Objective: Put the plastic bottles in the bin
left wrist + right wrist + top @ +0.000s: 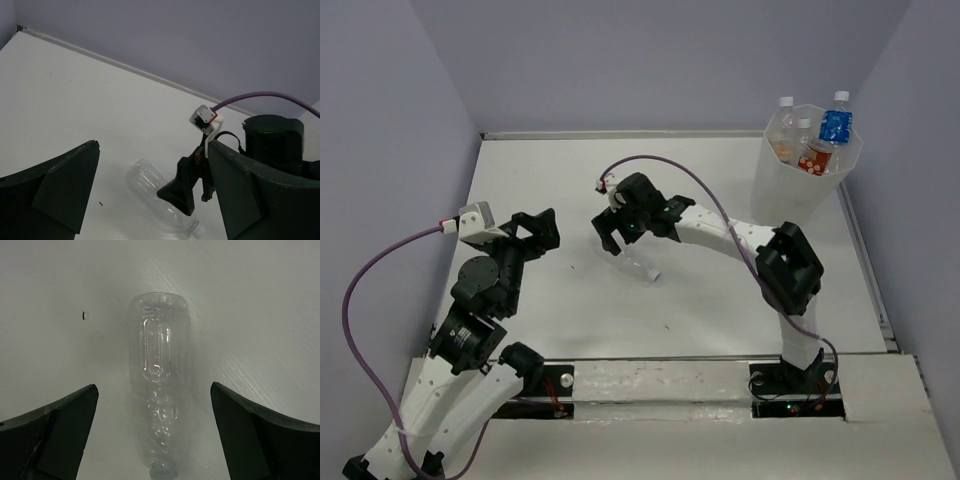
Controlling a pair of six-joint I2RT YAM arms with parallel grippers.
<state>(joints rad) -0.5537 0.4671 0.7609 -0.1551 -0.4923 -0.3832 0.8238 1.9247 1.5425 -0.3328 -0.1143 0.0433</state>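
A clear plastic bottle (642, 266) lies on its side mid-table, its white cap toward the near right. My right gripper (616, 242) hovers open just above it. In the right wrist view the bottle (160, 375) lies between the spread fingers, cap end nearest the camera, and nothing touches it. My left gripper (544, 232) stands open to the left, apart from the bottle (152, 190), which it sees beside a right finger (183, 186). The bin (782, 190) stands at the far right corner. It holds a blue-labelled bottle (836, 124), a red-labelled one (817, 157) and a white-capped clear one (785, 116).
Grey walls close the table at the back and on both sides. A purple cable (705, 190) arcs over my right arm, and another (360, 290) loops out left of my left arm. A small dark speck (83, 315) marks the table near the bottle.
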